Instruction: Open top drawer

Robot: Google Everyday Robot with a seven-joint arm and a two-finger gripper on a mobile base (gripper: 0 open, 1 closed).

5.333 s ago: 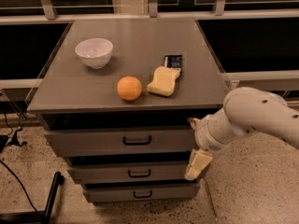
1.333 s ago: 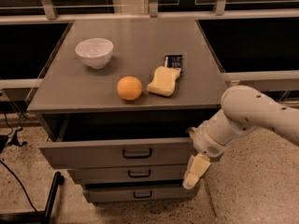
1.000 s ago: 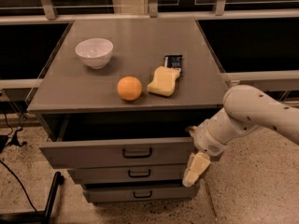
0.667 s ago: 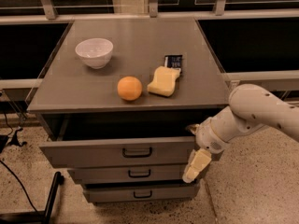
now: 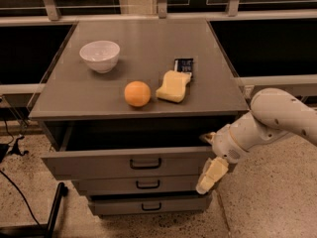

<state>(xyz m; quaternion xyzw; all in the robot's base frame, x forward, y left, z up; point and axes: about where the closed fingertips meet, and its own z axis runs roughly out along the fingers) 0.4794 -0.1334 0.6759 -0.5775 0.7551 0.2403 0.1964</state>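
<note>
Grey metal, the top drawer (image 5: 99,163) stands partway out from under the tabletop (image 5: 148,43), its right end just beside the hand (image 5: 209,156). The hand's pale fingers (image 5: 212,175) are spread wide, holding nothing. Above and left of the hand sit a yellow sponge (image 5: 173,87), an orange (image 5: 137,93) and a white bowl (image 5: 99,55).

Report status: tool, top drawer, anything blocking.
Arm's tool at right end of top drawer front. Drawer partly out, dark gap under cabinet top. On top: bowl, orange, sponge, outside its path.
</note>
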